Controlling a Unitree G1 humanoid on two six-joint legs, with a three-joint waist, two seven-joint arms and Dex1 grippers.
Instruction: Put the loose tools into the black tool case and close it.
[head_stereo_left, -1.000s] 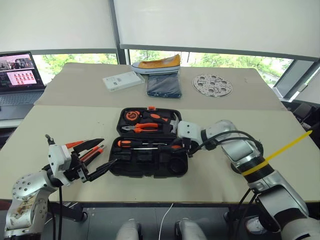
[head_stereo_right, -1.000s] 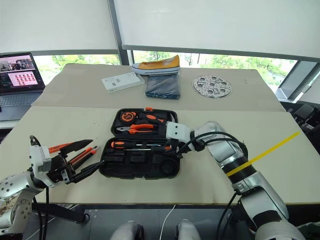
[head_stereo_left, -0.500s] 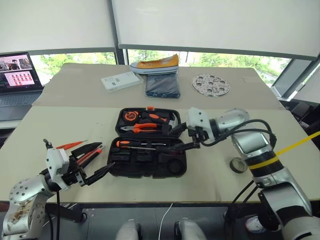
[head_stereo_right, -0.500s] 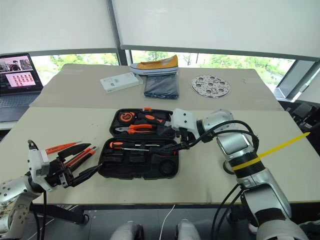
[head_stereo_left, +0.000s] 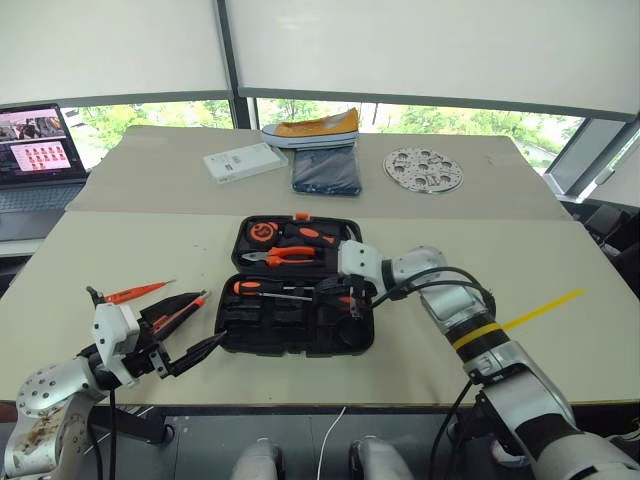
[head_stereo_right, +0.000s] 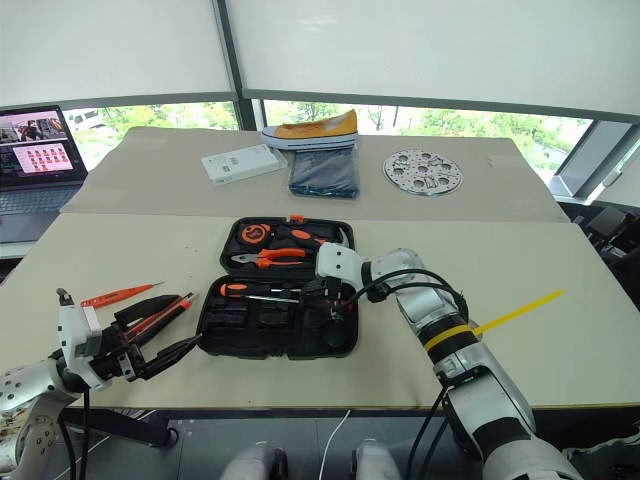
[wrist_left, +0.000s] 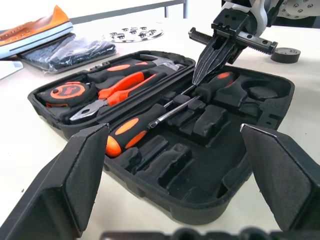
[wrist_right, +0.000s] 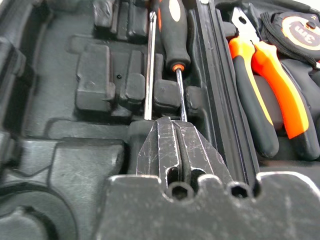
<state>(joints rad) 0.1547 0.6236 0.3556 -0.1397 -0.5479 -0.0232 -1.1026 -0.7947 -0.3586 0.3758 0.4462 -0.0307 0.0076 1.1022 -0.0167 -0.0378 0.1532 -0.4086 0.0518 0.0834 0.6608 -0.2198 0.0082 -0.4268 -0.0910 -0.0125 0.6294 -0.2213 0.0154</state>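
Case (head_stereo_left: 296, 300) is seen open at the table's (head_stereo_left: 120, 255) near middle; the right gripper (wrist_left: 205, 62), jaws closed empty, is pressed on screwdrivers (wrist_left: 150, 120) inside. Left gripper (head_stereo_left: 195, 345) is spread wide beside it.

Matt black plastic tool case (head_stereo_left: 296, 325) — glossy-handled, metal-shafted screwdrivers (head_stereo_left: 262, 287).

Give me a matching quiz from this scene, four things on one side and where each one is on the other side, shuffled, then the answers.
1. Orange-handled steel pliers
2. Slim orange screwdriver
3. Round perforated metal disc
4. Orange canvas shoe

A. On the folded dark cloth
B. In the far half of the open black moulded-plastic tool case
C. On the table left of the case
D. On the far table, right of the cloth

Pairs: 1-B, 2-C, 3-D, 4-A
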